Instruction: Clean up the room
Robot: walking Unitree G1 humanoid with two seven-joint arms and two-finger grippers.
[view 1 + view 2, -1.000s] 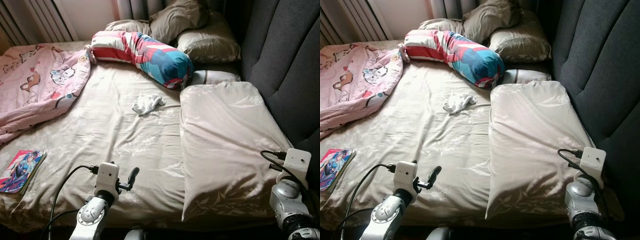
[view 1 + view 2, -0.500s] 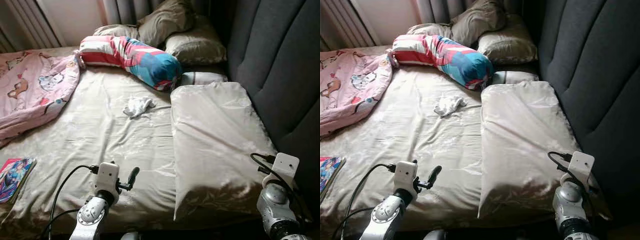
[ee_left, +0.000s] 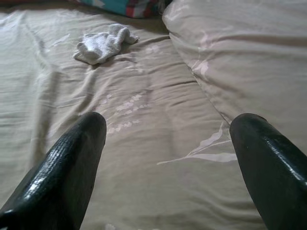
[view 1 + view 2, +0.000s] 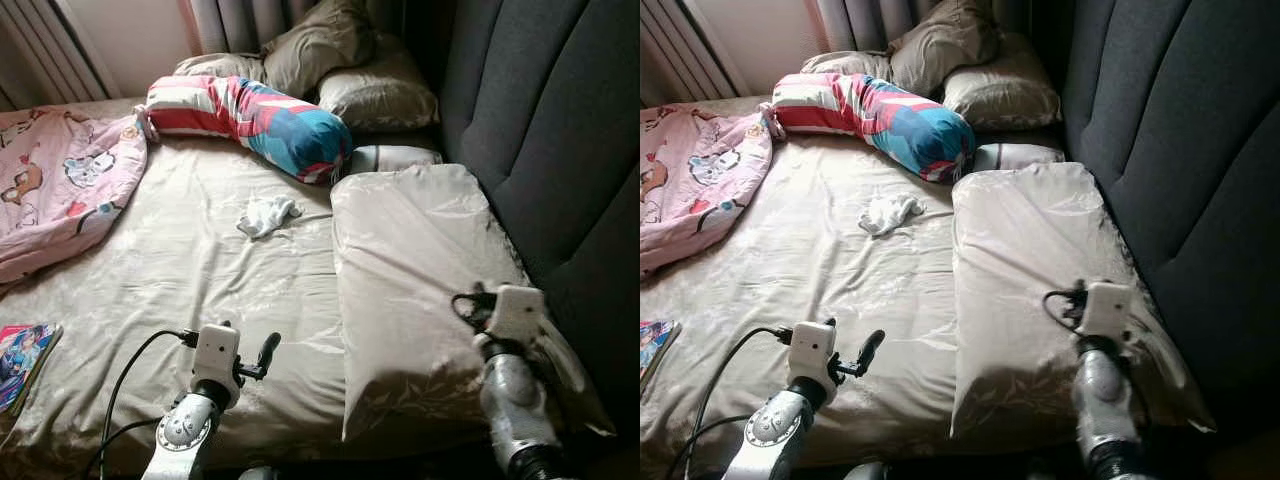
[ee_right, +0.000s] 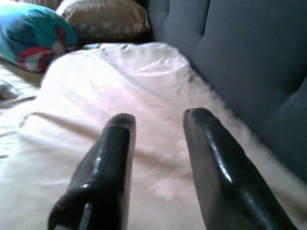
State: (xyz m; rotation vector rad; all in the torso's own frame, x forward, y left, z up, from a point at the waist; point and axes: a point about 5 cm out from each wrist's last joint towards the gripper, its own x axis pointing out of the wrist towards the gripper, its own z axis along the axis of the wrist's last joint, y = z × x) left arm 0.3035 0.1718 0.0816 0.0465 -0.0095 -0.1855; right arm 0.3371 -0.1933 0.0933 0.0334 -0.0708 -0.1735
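Note:
A crumpled white cloth (image 4: 265,214) lies in the middle of the beige bed sheet (image 4: 190,270). A large beige pillow (image 4: 420,270) lies flat along the right side of the bed. My left gripper (image 3: 170,124) hovers open low over the sheet near the front edge, and the cloth (image 3: 100,43) is well ahead of it. My right arm (image 4: 510,380) reaches over the near end of the large pillow. The right gripper (image 5: 160,117) is open just above the pillow (image 5: 120,76), with nothing between its fingers.
A striped red, white and blue bolster (image 4: 250,110) and two beige pillows (image 4: 340,60) lie at the head of the bed. A pink blanket (image 4: 60,180) is bunched at the left. A colourful book (image 4: 20,350) rests at the front left. A dark padded headboard (image 4: 560,130) runs along the right.
The camera has swung right, shifting the whole scene left. My right arm has come in from the right edge and now sits over the large pillow's near end. The left arm holds its place.

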